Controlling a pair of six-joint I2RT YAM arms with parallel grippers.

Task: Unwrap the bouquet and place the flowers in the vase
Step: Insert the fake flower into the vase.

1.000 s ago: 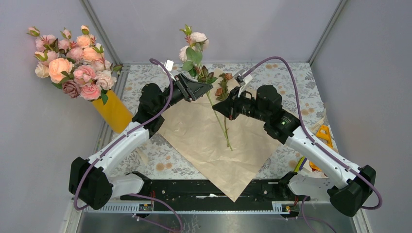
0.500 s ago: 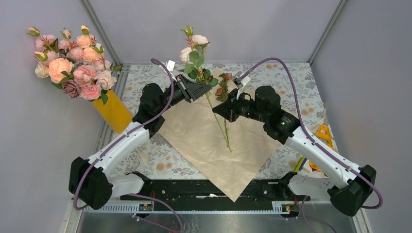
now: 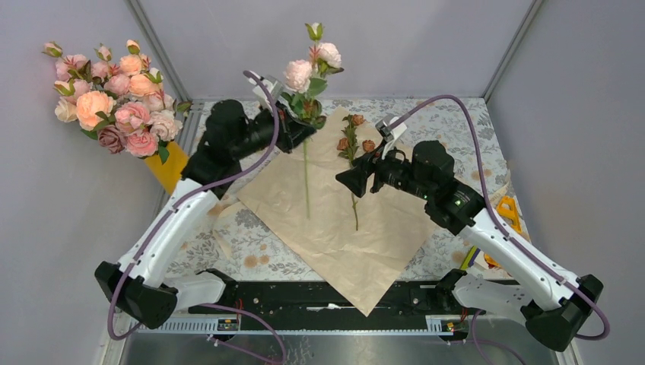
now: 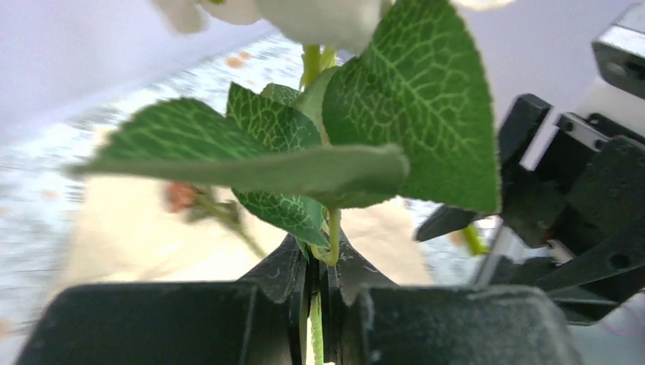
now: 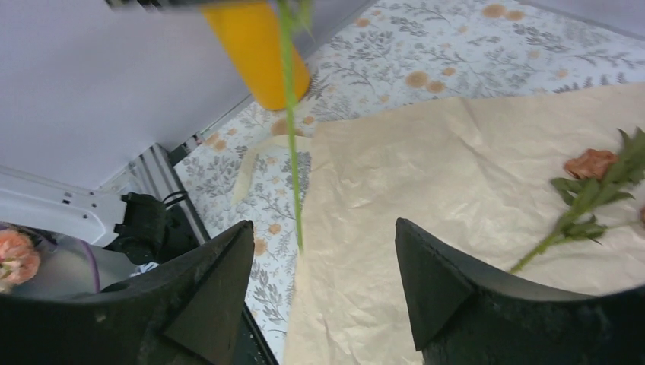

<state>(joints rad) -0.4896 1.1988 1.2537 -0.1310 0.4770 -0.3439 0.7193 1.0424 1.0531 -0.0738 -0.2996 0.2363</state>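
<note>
- While the left gripper (image 3: pixel 303 128) is clamped on the pale pink rose sprig with green leaves (image 3: pixel 308 72), the sprig's thin stem hangs down over the crinkled peach-beige paper sheet (image 3: pixel 335 228), near the table's (image 3: pixel 456 122) far edge.
- Right gripper (image 3: pixel 346 181): fingers apart, nothing between them, over the sheet.
- Small brownish rose sprig (image 3: pixel 351 144) lies flat on the sheet, just beside the right gripper.
- Smooth yellow-orange tapered vase (image 3: pixel 171 163) stands at the table's left edge, holding a big pale pink and peach rose bunch (image 3: pixel 114 99).
</note>
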